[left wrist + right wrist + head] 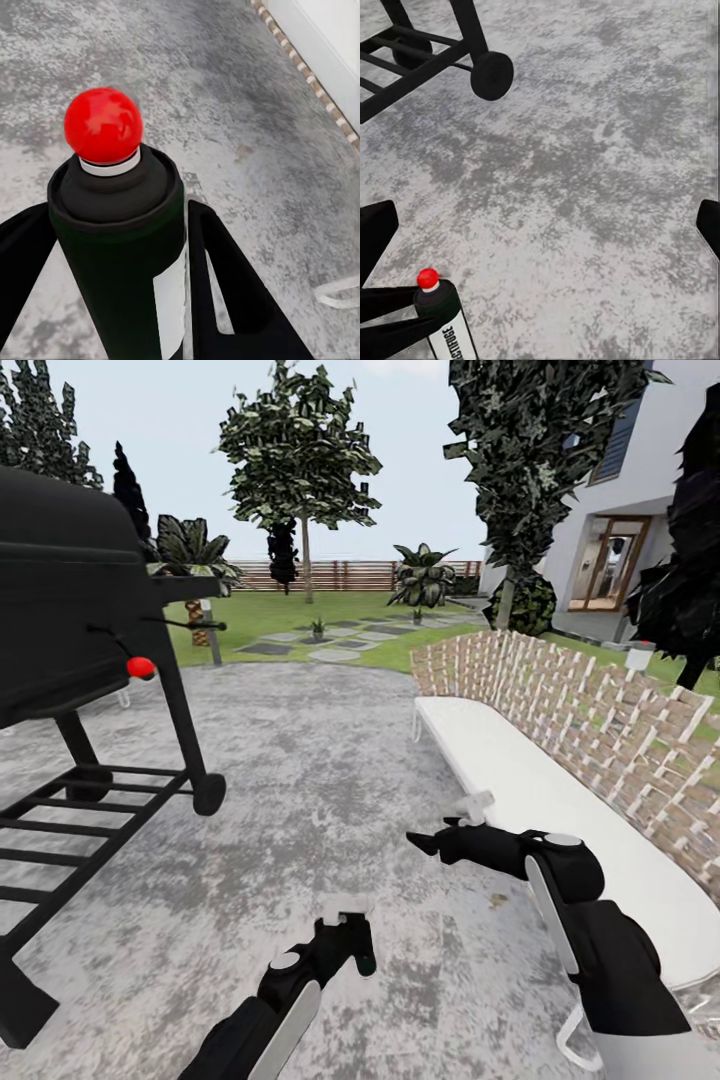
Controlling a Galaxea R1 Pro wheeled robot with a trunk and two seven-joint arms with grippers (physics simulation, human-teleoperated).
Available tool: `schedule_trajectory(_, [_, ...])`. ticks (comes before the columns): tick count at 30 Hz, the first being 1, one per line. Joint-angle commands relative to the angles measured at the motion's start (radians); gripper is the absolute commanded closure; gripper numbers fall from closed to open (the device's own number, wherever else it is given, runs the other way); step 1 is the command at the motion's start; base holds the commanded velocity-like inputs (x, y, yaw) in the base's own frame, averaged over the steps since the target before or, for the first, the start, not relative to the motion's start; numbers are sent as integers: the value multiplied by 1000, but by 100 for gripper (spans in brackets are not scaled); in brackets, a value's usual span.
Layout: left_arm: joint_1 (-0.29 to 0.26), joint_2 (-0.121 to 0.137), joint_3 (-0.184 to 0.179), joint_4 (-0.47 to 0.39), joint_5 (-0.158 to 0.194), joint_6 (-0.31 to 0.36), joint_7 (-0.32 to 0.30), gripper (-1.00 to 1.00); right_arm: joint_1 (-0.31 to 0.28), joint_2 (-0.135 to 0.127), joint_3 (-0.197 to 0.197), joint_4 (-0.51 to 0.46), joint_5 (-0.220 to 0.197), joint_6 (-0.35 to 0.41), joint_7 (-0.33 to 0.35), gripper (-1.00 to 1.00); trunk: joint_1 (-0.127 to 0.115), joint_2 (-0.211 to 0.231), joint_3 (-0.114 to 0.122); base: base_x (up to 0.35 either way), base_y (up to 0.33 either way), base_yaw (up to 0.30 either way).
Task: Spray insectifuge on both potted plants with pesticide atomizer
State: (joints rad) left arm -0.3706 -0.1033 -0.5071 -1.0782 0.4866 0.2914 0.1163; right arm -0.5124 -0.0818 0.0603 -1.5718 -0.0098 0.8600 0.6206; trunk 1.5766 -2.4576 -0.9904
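A grey gravel patio (330,760) spreads under the robot, with the lawn (330,610), stepping stones (330,645) and a brown fence (340,573) beyond it. A black grill (70,620) stands at the patio's left edge, one wheel (492,75) on the gravel. A white bench (560,810) with a woven back runs along the right edge. Far off by the stones sit two small potted plants (318,628).

The left gripper (352,940) is clamped on the atomizer (120,247), fingers (225,300) pressed to both sides of its black body, red tip (103,125) up, low over the gravel. The right gripper (440,840) hangs spread wide with nothing between its fingers, near the bench's front edge.
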Motion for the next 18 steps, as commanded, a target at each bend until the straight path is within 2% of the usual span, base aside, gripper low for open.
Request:
schedule_trajectory(1, [-1,0,-2,-2,10,4,9,100,-1,-1,0,-2,-1,5,2,-100,0,0,-1,336,96,-35])
schedule_trajectory(9, [-1,1,-1,2,11,4,17,100,0,-1,-2,-3,-1,-5,3,-100,0,0,-1,324,159,-12])
schedule_trajectory(10, [-1,0,20,12,13,3,17,100,1,-1,-2,-9,-1,-24,4,-100,0,0,-1,310,206,-1])
schedule_trajectory(11, [-1,-1,25,15,14,2,16,100,2,-1,-2,-10,-1,-31,4,-100,0,0,-1,308,208,0])
schedule_trajectory(18, [-1,-1,34,25,14,2,12,100,3,-1,-2,-14,-1,-78,0,-100,0,0,-1,306,193,0])
